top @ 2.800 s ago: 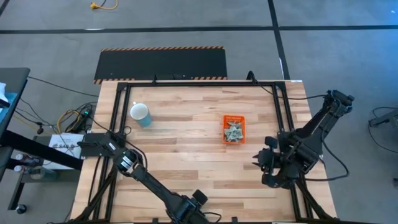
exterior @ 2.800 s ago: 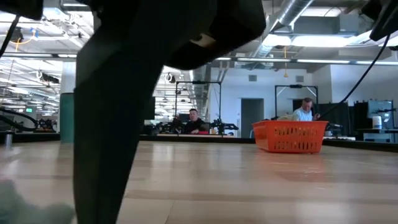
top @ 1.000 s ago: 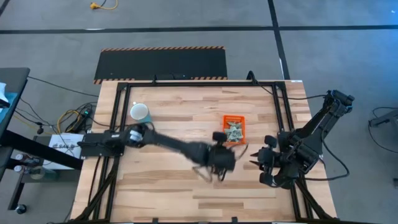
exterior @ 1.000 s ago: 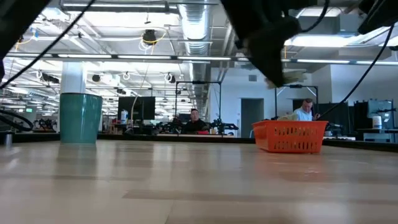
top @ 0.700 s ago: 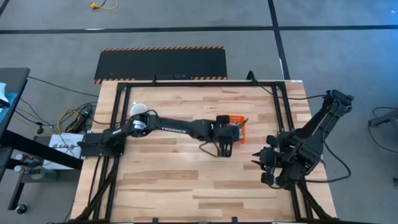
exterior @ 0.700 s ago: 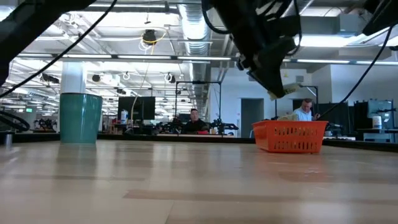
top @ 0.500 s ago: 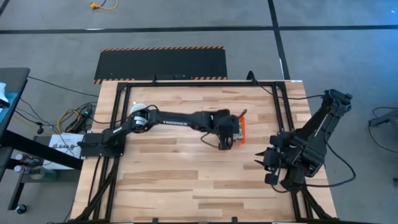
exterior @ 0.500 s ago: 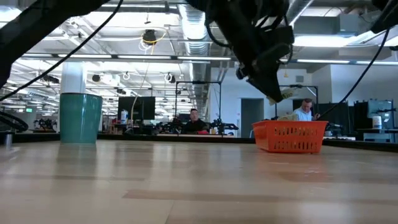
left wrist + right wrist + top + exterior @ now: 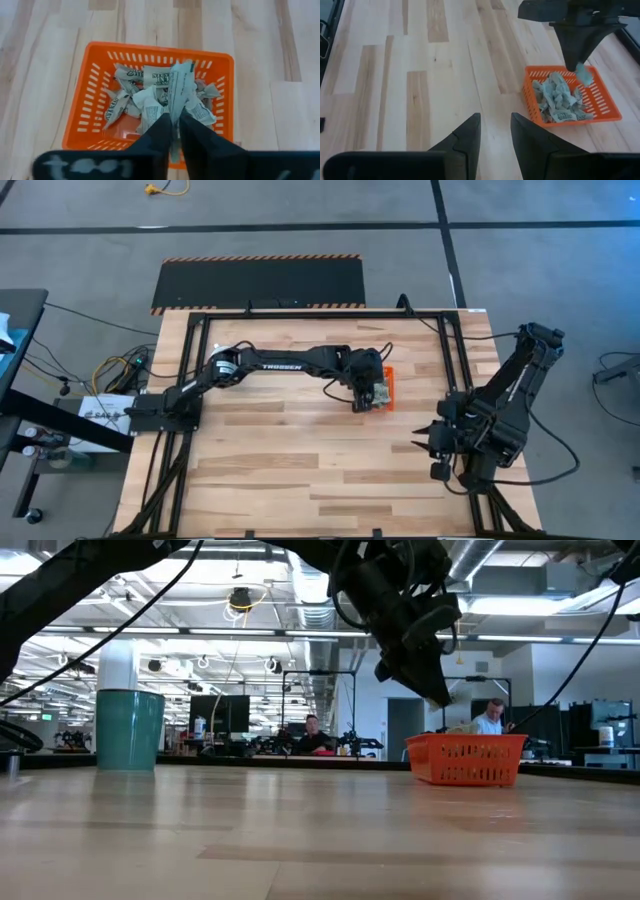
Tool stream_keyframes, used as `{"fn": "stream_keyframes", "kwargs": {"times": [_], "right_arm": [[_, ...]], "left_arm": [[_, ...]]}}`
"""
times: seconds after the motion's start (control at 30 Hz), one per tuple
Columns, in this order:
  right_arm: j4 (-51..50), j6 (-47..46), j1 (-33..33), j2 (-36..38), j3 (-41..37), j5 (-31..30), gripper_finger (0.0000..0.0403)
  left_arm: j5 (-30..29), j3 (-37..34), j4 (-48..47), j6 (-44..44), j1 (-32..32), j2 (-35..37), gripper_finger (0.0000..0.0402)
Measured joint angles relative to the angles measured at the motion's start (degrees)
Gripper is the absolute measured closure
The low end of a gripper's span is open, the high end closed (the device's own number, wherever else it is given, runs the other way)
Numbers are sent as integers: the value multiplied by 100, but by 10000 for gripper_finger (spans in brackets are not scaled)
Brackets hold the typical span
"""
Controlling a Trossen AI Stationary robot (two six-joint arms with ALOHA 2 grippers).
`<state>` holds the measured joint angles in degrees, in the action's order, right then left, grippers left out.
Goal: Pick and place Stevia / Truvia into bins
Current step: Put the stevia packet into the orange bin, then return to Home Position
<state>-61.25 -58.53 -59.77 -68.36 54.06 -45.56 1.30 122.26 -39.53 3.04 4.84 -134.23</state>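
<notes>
The orange bin (image 9: 390, 376) stands on the table right of centre, with several pale green and white Stevia packets (image 9: 131, 100) lying in it. My left gripper (image 9: 175, 116) hangs above the bin (image 9: 95, 75), shut on one more packet (image 9: 179, 82). The right wrist view shows that packet (image 9: 583, 75) dangling from the left gripper (image 9: 576, 60) over the bin (image 9: 605, 102). My right gripper (image 9: 495, 132) waits open near the table's right edge (image 9: 440, 445), with nothing between its fingers. My left gripper pinches one end of a single packet (image 9: 175, 106) between its two fingers. The fingers come from above, pointing down at the bin. The packet juts out past the fingertips, clear of the bin and of the packets lying in it.
A teal cup (image 9: 130, 730) stands at the table's far left, beside the stretched left arm. A black frame rail (image 9: 455, 360) runs along the table's edges. Bare wood (image 9: 300, 460) lies between the bin and the near edge. People sit in the room beyond (image 9: 490, 720).
My left gripper has carried the packet from the table's near side toward the far edge and a little to the right, ending above the orange bin. Its fingers have closed on the packet. My right arm has barely moved.
</notes>
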Motion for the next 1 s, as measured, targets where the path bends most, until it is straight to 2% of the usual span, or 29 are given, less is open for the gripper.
{"fn": "stream_keyframes", "kwargs": {"times": [0.27, 0.4, 0.5, 0.67, 0.77, 1.0], "right_arm": [[40, 0, 0, 2, -137, -1, 302], [51, -132, 0, 2, -395, 21, 302], [46, -284, 0, 2, -587, 40, 302], [52, -345, 0, 0, -790, 40, 302], [53, -334, 0, 2, -874, -86, 302], [85, -292, 0, 2, -1056, -337, 302]], "left_arm": [[-31, 2, -88, -45, -2, 1, 291], [341, 322, -1137, -259, -9, 88, 269], [373, 623, -2079, -327, -183, 280, 265], [-159, 809, -3175, -382, -903, 626, 272], [-558, 800, -3211, -629, -1446, 859, 277], [-845, 789, -2873, -1317, -2662, 797, 280]]}}
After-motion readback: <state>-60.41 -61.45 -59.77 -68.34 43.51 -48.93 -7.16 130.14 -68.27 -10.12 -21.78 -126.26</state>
